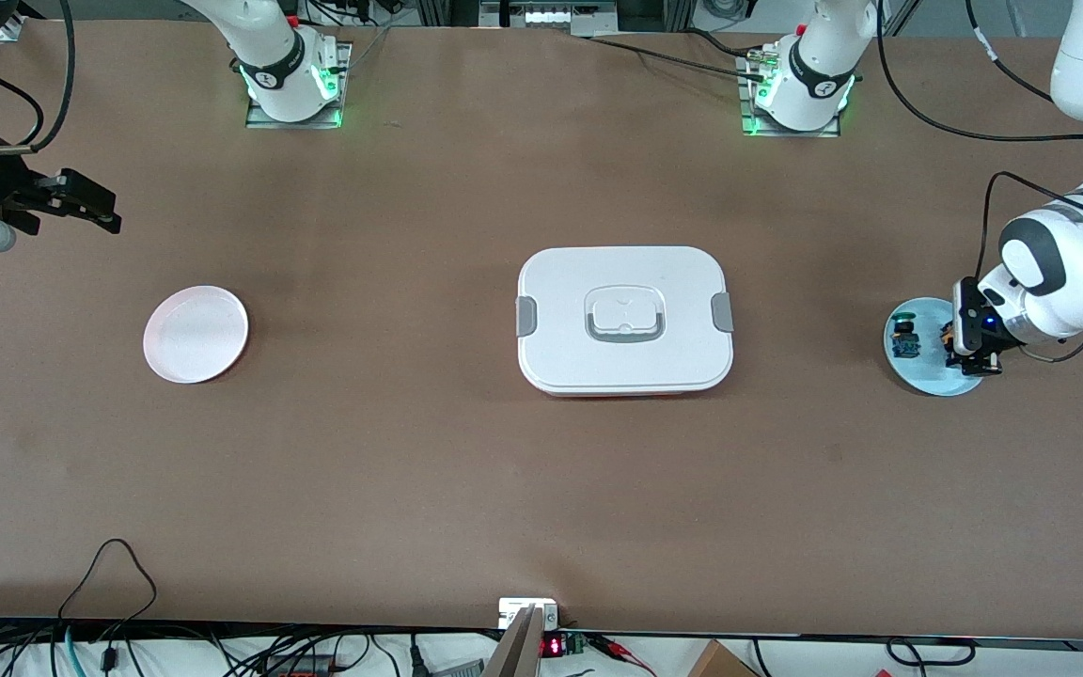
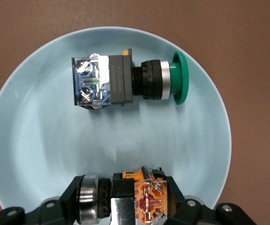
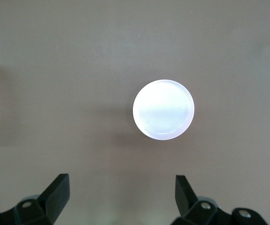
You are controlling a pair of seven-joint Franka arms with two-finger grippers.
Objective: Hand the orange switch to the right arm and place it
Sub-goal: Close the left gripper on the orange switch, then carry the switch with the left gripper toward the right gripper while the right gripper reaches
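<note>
left gripper (image 2: 125, 206) grips orange switch (image 2: 139, 199); right gripper (image 3: 120, 197) open.

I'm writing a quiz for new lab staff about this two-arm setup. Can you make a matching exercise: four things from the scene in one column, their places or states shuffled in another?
Things:
1. tiny black orange switch
2. tiny black switch with a green cap
3. round pink plate
4. white lidded rectangular box

Places or states:
A. bare, toward the right arm's end
B. between the left gripper's jaws, over the pale blue plate
C. at the table's middle
D. lying on its side on the pale blue plate

Pairs: 1-B, 2-D, 3-A, 4-C
</note>
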